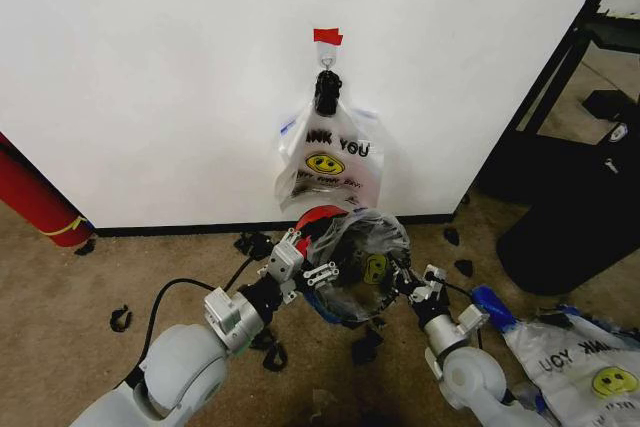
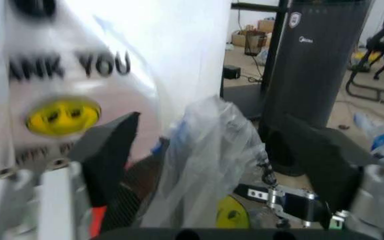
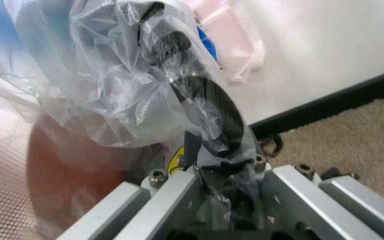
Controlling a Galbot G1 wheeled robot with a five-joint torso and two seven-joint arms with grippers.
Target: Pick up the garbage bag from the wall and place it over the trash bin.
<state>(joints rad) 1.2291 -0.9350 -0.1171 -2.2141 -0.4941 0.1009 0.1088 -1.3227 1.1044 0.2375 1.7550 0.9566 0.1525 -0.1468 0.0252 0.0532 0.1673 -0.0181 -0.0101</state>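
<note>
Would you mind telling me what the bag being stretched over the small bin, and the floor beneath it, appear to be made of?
The translucent garbage bag looks like thin glossy plastic film: it crinkles and shows through. The brownish floor looks like matte short-pile carpet, judging by its nubby texture.

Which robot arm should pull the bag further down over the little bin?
Probably the right. Its claw is shut on the garbage bag at the trash bin rim. The left claw hangs open beside the bin, holding nothing.

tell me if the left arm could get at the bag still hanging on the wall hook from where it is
Probably yes. The left gripper is open beside the trash bin, just under the hanging bag, with nothing between them. The right gripper is clamped on the garbage bag over the bin.
</note>
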